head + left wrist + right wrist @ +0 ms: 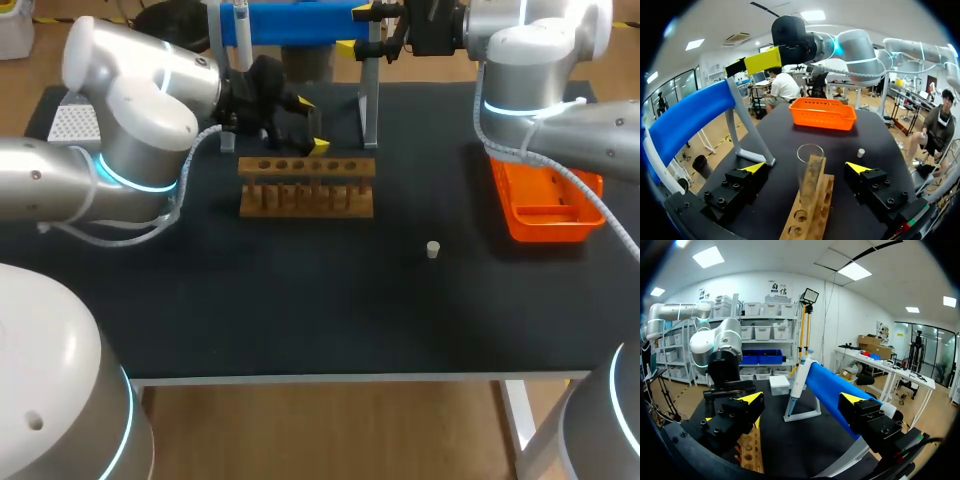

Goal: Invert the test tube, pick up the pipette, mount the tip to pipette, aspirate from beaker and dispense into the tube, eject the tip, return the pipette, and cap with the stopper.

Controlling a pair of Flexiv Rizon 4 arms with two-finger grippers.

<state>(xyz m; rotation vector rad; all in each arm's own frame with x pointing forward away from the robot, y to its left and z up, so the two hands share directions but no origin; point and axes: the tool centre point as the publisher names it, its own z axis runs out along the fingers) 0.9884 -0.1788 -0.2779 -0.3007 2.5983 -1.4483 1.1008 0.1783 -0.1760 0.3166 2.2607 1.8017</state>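
inversion looks finished: test tube [810, 172] stands mouth-up in the rack [306, 185], upper centre in head view, between the spread fingers of the left gripper [806, 167]; right gripper [802, 399], also spread, must next close on the pipette [798, 380].

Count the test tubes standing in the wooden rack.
1. The test tube stands upright in a middle hole of the wooden rack, between the open fingers of the left claw, touching neither. The other holes look empty.
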